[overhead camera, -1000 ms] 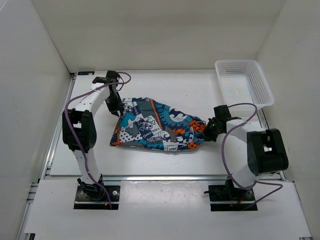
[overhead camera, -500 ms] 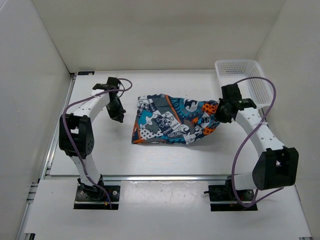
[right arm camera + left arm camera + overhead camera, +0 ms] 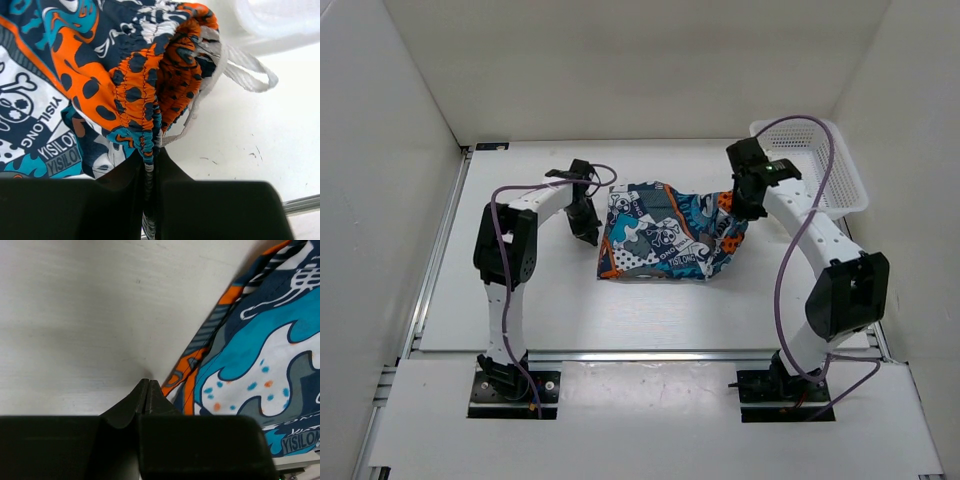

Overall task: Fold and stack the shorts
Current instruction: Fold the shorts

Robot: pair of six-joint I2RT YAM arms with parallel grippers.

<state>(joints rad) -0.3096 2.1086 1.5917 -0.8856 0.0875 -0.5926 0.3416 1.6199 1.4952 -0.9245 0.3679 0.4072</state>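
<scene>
The printed shorts [image 3: 665, 232] lie bunched on the white table at mid-back, in teal, orange, navy and white. My right gripper [image 3: 740, 204] is shut on the gathered waistband at their right end; the right wrist view shows the elastic band [image 3: 150, 120] pinched between the jaws, with a white drawstring [image 3: 245, 67] hanging loose. My left gripper [image 3: 590, 232] is shut and empty, just off the shorts' left edge. In the left wrist view its closed tips [image 3: 148, 385] sit on the table beside the orange hem [image 3: 200, 365].
A white plastic mesh basket [image 3: 810, 165] stands at the back right, close behind the right arm. White walls close in the table on the left, back and right. The purple cables loop over both arms.
My right gripper has dragged the waistband end up and back, bunching the shorts into a narrower pile. My left gripper closed and moved right alongside them.
</scene>
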